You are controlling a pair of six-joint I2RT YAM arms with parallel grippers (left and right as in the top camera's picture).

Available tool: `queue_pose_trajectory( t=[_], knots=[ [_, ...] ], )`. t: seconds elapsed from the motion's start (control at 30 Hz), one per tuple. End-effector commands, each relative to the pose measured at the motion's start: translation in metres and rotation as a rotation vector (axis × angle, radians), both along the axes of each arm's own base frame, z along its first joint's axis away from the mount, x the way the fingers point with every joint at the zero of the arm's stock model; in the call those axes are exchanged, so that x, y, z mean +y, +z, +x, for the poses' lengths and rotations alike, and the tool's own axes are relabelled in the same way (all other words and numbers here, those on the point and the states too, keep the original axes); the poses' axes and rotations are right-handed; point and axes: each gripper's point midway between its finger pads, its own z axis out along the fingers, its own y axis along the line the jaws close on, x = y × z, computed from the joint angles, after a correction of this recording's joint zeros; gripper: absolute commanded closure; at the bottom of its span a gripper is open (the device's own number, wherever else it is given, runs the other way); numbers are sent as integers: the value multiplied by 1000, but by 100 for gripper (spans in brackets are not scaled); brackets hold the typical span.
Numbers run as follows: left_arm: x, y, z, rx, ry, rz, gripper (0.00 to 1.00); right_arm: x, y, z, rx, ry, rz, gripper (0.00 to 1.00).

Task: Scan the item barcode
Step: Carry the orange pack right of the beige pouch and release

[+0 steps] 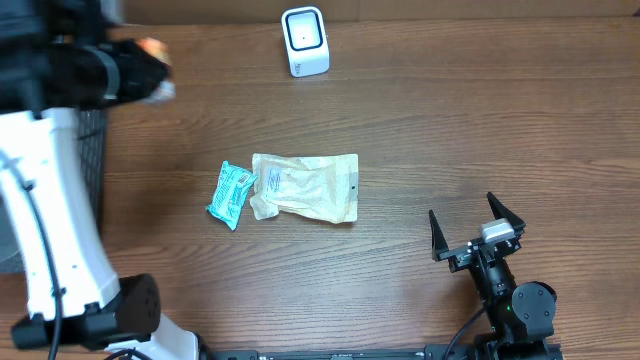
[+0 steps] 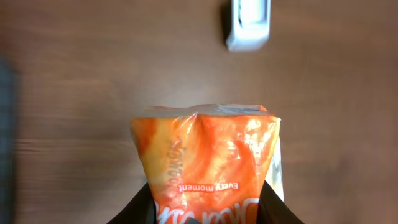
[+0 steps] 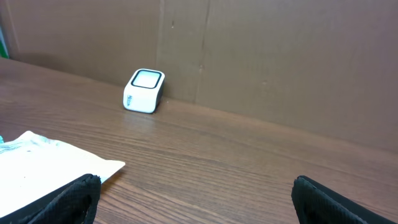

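My left gripper [image 2: 208, 208] is shut on an orange snack packet [image 2: 208, 155], which fills the bottom of the left wrist view and hangs above the table. The white barcode scanner [image 2: 249, 23] lies ahead of the packet, at the top edge of that view. From overhead, the left gripper [image 1: 150, 72] is a blur at the far left, well left of the scanner [image 1: 305, 40] at the back of the table. My right gripper [image 1: 478, 235] stands open near the front right, with nothing between its fingers [image 3: 74, 199]. No barcode shows on the packet.
A teal packet [image 1: 230, 193] and a beige pouch [image 1: 305, 187] lie side by side in the middle of the table. The pouch's corner [image 3: 50, 165] shows by the right gripper's left finger. A dark mesh basket [image 1: 95, 150] stands at the left edge. A cardboard wall [image 3: 280, 62] backs the table.
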Motion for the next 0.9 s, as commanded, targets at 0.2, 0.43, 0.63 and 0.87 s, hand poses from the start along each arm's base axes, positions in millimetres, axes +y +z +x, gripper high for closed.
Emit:
queue_pose_trajectory(
  t=[0.2,0.43,0.63,0.87],
  knots=[
    [-98,-135,2,297,-237,108,74,-2,-2,0,-1,-8,6,0],
    [-180,-220,-10,389,-358,59,74,-2,-2,0,-1,-8,6,0],
    [-255,-257,-13,351,-456,51,73,-2,-2,0,-1,-8,6,0],
    [-314,-295,-25,335,-481,54,71,-2,-2,0,-1,-8,7,0]
  ],
)
